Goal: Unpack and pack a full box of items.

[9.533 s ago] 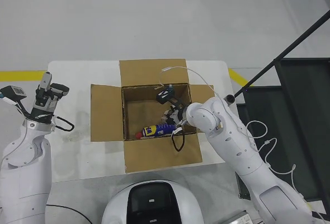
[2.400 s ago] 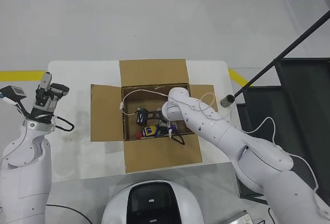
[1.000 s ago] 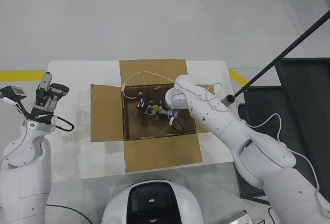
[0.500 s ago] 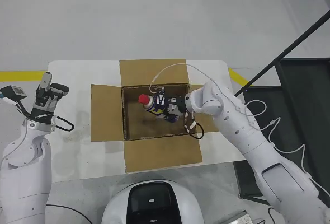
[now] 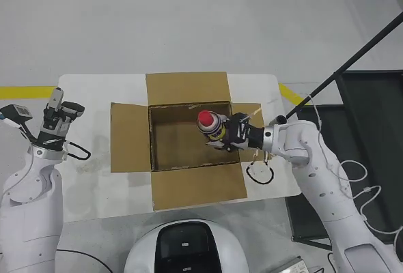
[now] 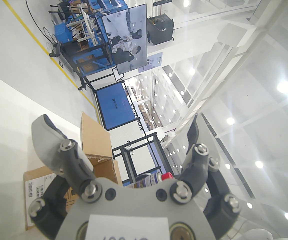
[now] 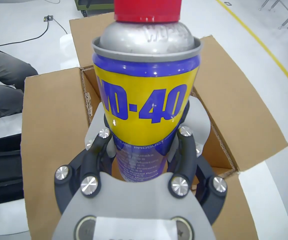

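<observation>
Right gripper (image 5: pixel 225 132) clamps the spray can (image 5: pixel 210 125) over the cardboard box (image 5: pixel 186 87). The can's long axis seems roughly upright, red cap up. Left gripper (image 6: pixel 118 123), well left of the box, gapes wide.

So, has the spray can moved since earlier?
Yes. The spray can moved across the box, from near wall toward far right corner, upright in the right hand.

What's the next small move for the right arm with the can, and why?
Probably carry the can sideways past the box's right flap and lower it onto bare table. The right gripper is shut on the can, holding it upright above the box opening, so unpacking it likely just needs a set-down spot.
</observation>
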You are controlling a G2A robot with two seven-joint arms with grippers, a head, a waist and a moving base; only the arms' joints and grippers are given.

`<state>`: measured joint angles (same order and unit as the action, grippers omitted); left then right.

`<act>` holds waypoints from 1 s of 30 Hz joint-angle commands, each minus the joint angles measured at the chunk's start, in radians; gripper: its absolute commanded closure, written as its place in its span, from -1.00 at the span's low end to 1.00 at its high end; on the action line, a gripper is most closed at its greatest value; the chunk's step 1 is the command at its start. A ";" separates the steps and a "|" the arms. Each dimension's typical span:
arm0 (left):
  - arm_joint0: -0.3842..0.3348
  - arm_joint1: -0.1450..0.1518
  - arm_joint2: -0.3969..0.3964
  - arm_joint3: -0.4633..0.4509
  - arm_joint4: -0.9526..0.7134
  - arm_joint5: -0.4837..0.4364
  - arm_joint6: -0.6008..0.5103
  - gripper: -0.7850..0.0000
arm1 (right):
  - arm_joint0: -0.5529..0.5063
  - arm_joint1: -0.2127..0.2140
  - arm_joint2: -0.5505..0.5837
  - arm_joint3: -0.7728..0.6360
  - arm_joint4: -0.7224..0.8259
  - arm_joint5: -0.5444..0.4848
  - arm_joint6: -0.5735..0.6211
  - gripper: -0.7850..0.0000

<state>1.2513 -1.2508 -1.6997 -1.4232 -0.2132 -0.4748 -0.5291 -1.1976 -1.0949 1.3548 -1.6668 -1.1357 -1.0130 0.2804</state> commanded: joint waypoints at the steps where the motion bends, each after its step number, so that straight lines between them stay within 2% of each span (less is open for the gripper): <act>1: 0.000 0.000 0.000 0.000 0.000 0.000 0.000 -1.00 | -0.065 0.014 0.062 -0.027 -0.044 0.001 -0.076 1.00; 6: 0.000 0.000 0.000 0.000 0.000 0.000 0.000 -1.00 | -0.189 0.037 0.197 -0.027 -0.103 0.001 -0.260 1.00; 9: 0.000 0.000 0.000 0.000 0.000 0.000 0.000 -1.00 | -0.237 0.043 0.229 -0.036 -0.144 0.001 -0.367 1.00; 29: 0.000 0.000 0.000 0.000 0.000 0.000 0.000 -1.00 | -0.237 0.043 0.229 -0.036 -0.144 0.001 -0.367 1.00; 30: 0.000 0.000 0.000 0.000 0.000 0.000 0.000 -1.00 | -0.241 0.043 0.232 -0.037 -0.142 0.023 -0.366 1.00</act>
<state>1.2513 -1.2508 -1.6997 -1.4232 -0.2132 -0.4748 -0.5291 -1.4354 -1.0518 1.5847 -1.7027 -1.2791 -1.0105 -0.0862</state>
